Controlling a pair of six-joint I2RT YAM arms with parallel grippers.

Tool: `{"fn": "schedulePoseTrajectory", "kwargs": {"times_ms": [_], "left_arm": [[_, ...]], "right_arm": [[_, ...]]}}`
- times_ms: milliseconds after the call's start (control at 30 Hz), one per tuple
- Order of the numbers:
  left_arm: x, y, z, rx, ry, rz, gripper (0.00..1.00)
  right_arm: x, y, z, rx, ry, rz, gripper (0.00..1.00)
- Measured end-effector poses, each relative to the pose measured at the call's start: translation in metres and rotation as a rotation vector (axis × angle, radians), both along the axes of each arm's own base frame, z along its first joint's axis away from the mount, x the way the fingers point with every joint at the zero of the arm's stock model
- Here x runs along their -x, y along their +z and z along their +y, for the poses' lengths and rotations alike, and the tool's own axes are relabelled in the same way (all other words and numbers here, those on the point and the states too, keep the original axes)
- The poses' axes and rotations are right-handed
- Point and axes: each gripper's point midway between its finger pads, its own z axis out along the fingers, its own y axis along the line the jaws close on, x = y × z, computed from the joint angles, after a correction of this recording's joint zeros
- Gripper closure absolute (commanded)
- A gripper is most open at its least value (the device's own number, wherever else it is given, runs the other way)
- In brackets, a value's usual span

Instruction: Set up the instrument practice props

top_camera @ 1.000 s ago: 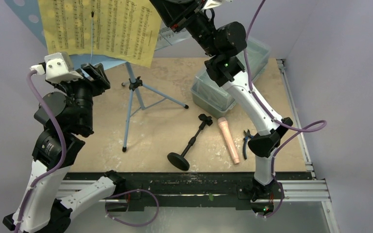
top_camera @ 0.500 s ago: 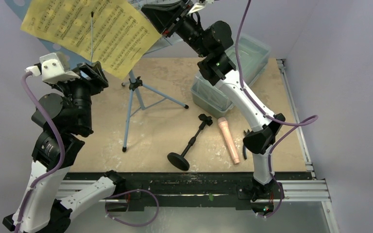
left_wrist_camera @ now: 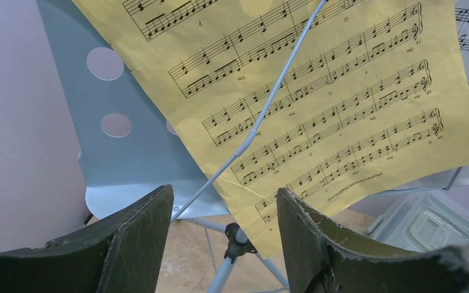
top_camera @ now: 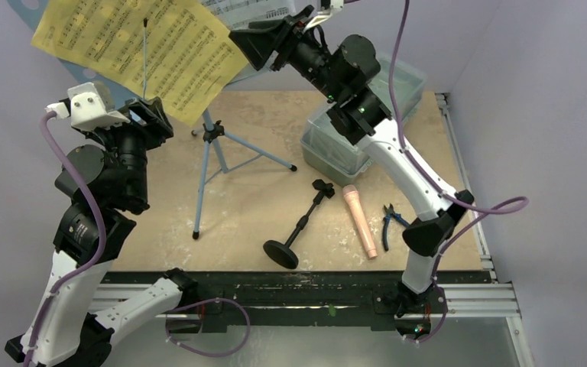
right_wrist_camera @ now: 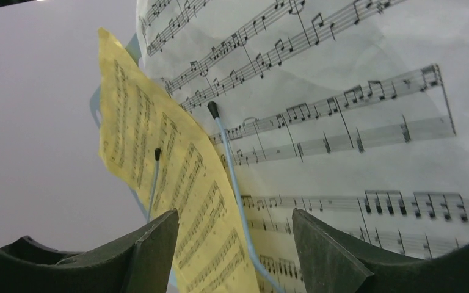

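The light blue music stand (top_camera: 208, 157) stands upright on its tripod at the table's back left. A yellow music sheet (top_camera: 134, 46) rests tilted on its desk under a thin wire arm, and a white sheet (top_camera: 248, 9) shows behind it. In the left wrist view the yellow sheet (left_wrist_camera: 317, 104) hangs over the perforated blue desk (left_wrist_camera: 122, 152). My left gripper (left_wrist_camera: 225, 244) is open and empty just below the desk. My right gripper (right_wrist_camera: 235, 253) is open, close to the yellow sheet (right_wrist_camera: 177, 201) and white sheet (right_wrist_camera: 354, 116). The black mic stand (top_camera: 299, 225) and peach-pink microphone (top_camera: 359, 220) lie flat on the table.
A clear lidded plastic box (top_camera: 397, 84) sits at the back right under my right arm. Blue-handled pliers (top_camera: 389, 222) lie right of the microphone. The stand's tripod legs (top_camera: 256, 153) spread over the table's middle left.
The yellow sheet went from lying square on the desk to tilted clockwise. My right arm moved down and turned a little, with the gripper now at the sheets' right edge. The left arm barely moved.
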Motion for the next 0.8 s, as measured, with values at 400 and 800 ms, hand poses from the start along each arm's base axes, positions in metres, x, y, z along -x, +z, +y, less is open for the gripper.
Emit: {"fn": "schedulePoseTrajectory", "kwargs": {"times_ms": [400, 800], "left_arm": [[0.0, -0.001, 0.0, 0.006, -0.001, 0.001, 0.38], [0.0, -0.002, 0.0, 0.003, -0.001, 0.005, 0.38]], "right_arm": [[0.04, -0.015, -0.04, -0.007, 0.021, 0.222, 0.33], [0.017, -0.079, 0.003, 0.041, 0.116, 0.363, 0.41]]}}
